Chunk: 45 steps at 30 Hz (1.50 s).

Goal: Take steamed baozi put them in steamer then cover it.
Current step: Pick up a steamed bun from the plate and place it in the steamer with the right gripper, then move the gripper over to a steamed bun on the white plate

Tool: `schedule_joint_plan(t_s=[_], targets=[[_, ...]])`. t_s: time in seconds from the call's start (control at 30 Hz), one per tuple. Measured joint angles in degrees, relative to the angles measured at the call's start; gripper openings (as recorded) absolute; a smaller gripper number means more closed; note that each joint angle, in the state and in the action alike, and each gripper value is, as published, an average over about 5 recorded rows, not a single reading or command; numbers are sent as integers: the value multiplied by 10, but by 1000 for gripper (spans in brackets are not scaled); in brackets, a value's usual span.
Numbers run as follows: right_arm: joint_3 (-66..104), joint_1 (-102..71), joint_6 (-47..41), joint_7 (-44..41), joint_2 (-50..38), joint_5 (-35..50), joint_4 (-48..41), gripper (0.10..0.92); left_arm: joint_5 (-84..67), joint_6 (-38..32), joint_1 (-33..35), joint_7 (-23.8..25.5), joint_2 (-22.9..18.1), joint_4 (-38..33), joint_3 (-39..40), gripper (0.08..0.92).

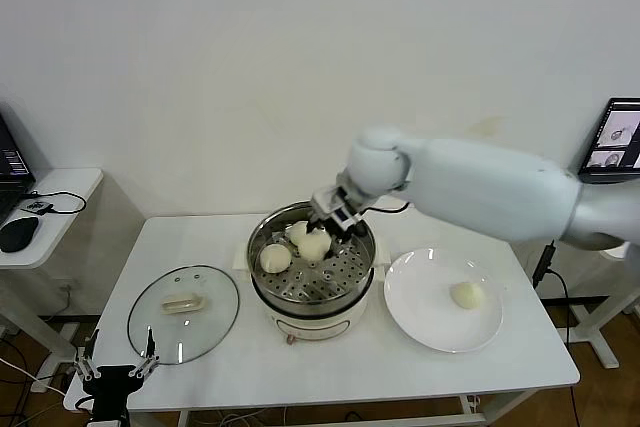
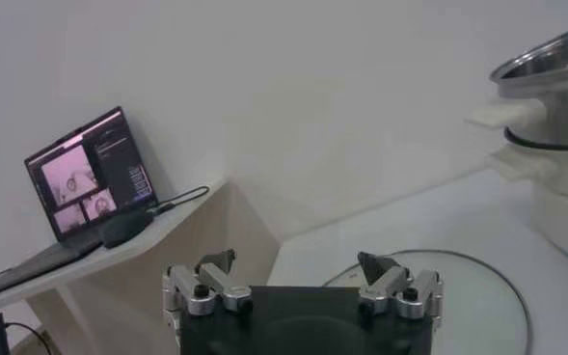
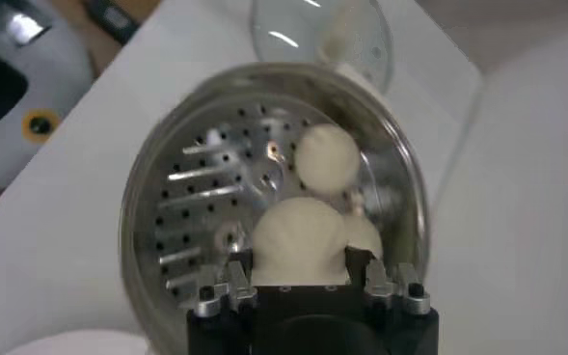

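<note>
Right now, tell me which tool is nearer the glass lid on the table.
Left. The left tool hangs open at the table's front-left corner, just in front of the lid. The right tool is over the steamer, shut on a bun.

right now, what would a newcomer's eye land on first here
The big white right arm reaching over the steamer at the table's middle, its right gripper closed on a baozi above the perforated tray, where other buns already lie. To the robot's right, one last bun sits alone on the white plate; the glass lid lies on the steamer's left.
</note>
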Motion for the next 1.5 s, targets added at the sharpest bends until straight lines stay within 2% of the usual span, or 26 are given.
schedule_joint_plan(t_s=[0.27, 0.63, 0.73, 0.83, 0.9, 1.0, 1.23, 1.5], targets=[[-29, -9, 80, -6, 44, -46, -25, 607, -1, -1, -4, -1, -4, 3, 0, 823], [-49, -11, 148, -21, 58, -82, -34, 613, -4, -2, -5, -3, -5, 7, 0, 823], [-51, -14, 156, -21, 59, -86, -34, 648, -4, -2, -6, -3, -5, 7, 1, 823], [-51, -15, 161, -20, 59, -87, -34, 724, -4, -2, -6, -3, -6, 7, 2, 823], [-49, -13, 163, -20, 57, -87, -34, 777, -4, -2, -6, -3, -7, 7, 2, 823], [-43, -8, 163, -22, 52, -84, -31, 815, -4, -2, -6, -3, -6, 6, 1, 823], [-18, 13, 143, -36, 18, -65, -18, 823, -5, -2, -8, -2, 2, 5, -2, 823], [21, 22, 48, -43, -73, -46, 13, 823, -5, 0, -13, 0, 8, 5, 0, 823]])
